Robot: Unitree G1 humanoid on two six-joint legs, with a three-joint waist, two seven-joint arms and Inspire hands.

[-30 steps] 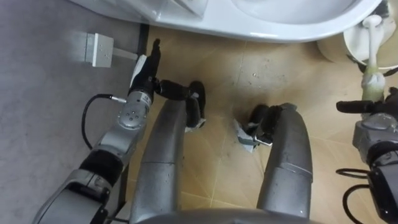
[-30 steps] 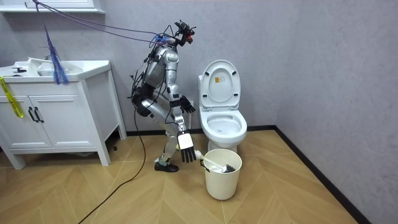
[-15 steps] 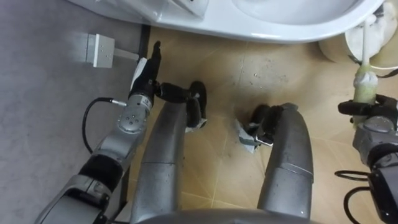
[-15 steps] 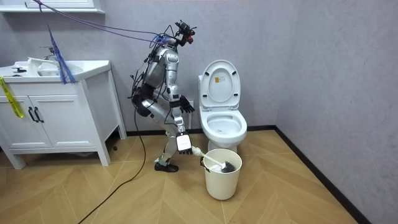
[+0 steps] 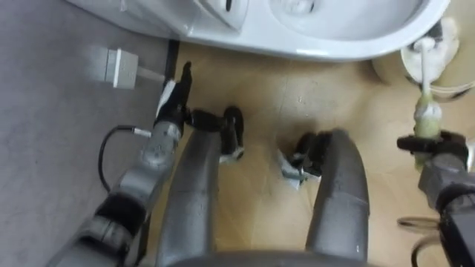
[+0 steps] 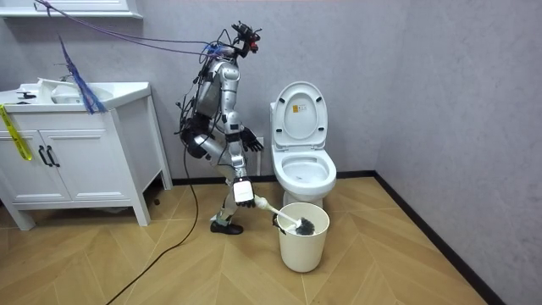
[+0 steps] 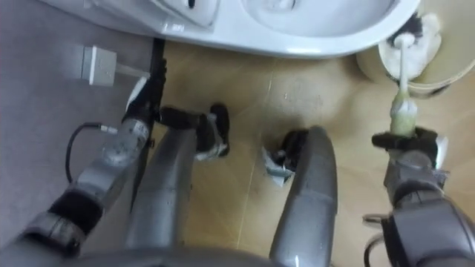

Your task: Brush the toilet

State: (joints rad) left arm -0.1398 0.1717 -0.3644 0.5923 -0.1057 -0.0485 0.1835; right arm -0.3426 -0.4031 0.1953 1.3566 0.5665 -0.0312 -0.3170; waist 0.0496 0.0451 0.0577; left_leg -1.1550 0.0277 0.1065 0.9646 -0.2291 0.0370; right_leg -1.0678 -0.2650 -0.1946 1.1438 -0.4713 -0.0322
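I stand bent forward beside the white toilet [image 6: 303, 169], whose bowl rim [image 5: 319, 41] runs along the top of the eye views. My right hand [image 7: 412, 144] is shut on the pale handle of the toilet brush [image 7: 403, 74]. The brush handle [image 6: 269, 207] slants down into a cream bin [image 6: 302, 246], where the brush head [image 6: 305, 227] rests. My left hand [image 5: 178, 89] reaches forward with straight fingers, open and empty, near the wall beside the toilet.
A white box [image 5: 119, 65] is fixed low on the grey wall by my left hand. The bin's rim [image 7: 445, 70] sits close to the right of the bowl. A white vanity cabinet [image 6: 76, 152] stands at the room view's left, across wooden floor.
My right hand has closed its fingers round the brush handle and risen a little. My body has straightened slightly, shifting the eye views. The left hand has stayed as it was.
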